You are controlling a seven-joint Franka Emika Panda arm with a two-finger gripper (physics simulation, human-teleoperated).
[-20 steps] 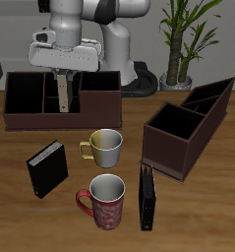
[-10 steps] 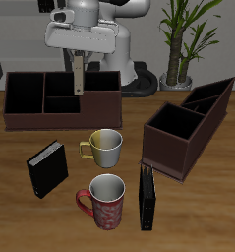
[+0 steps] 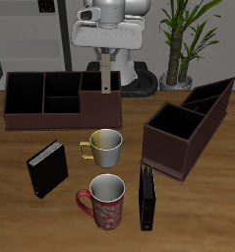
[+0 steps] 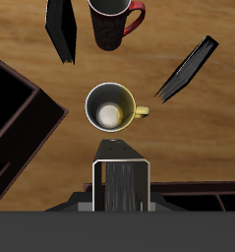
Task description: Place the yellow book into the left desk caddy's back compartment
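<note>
My gripper (image 3: 106, 57) is shut on the top edge of the yellow book (image 3: 106, 81). The book hangs upright in the air, above the end section of the broadside brown caddy (image 3: 62, 96) at the back of the table. In the wrist view the book (image 4: 122, 192) shows edge-on between my fingers (image 4: 97, 182). The left desk caddy (image 3: 188, 123) stands at an angle, well apart from my gripper; it also shows in the wrist view (image 4: 16, 118). Its back compartment (image 3: 221, 92) is the far narrow end, with nothing visible in it.
A yellow-handled mug (image 3: 105, 147) and a red mug (image 3: 105, 199) stand mid-table. One black book (image 3: 48, 168) stands near the front, another (image 3: 146, 197) stands by the angled caddy's front end. A potted plant (image 3: 183, 39) is behind.
My gripper has risen with the yellow book and carried it sideways along the broadside caddy, toward the angled caddy. Nothing else moved.
</note>
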